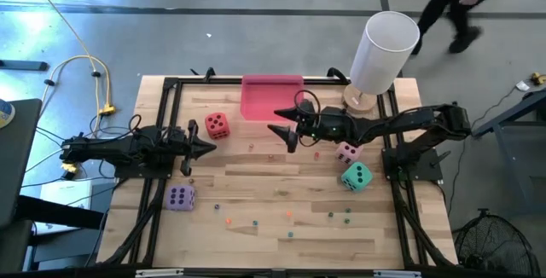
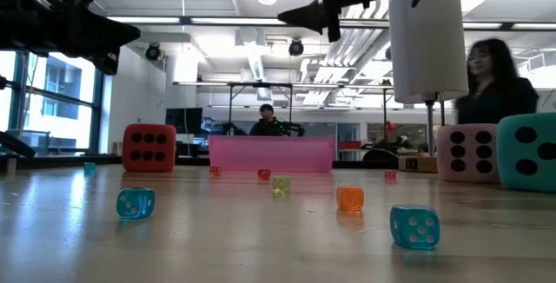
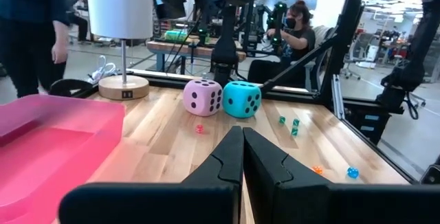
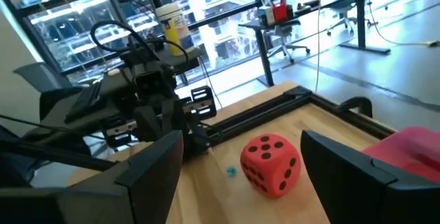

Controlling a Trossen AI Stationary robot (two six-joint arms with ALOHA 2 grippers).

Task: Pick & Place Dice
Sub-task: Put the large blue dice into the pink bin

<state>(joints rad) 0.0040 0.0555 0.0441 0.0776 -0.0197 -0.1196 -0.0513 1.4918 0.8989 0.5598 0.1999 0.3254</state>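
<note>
The red die (image 1: pixel 217 124) rests on the table near the pink tray (image 1: pixel 271 97); it also shows in the right wrist view (image 4: pixel 270 163) and the low view (image 2: pixel 148 148). The pink die (image 1: pixel 347 152) and the teal die (image 1: pixel 357 176) sit side by side right of centre. The purple die (image 1: pixel 180 197) lies near the left rail. Tiny dice (image 1: pixel 256 224) are scattered over the near half of the table. My right gripper (image 1: pixel 284 126) hangs open above the table, right of the red die, and holds nothing. My left gripper (image 1: pixel 208 147) is shut and empty, just near-side of the red die.
A white lamp (image 1: pixel 384 52) stands on its wooden base at the far right corner. Black frame rails (image 1: pixel 162 133) border the table. A person (image 2: pixel 495 83) moves beyond the far edge, and another sits behind the tray (image 2: pixel 265 120). Tiny dice (image 2: pixel 414 227) lie close to the low camera.
</note>
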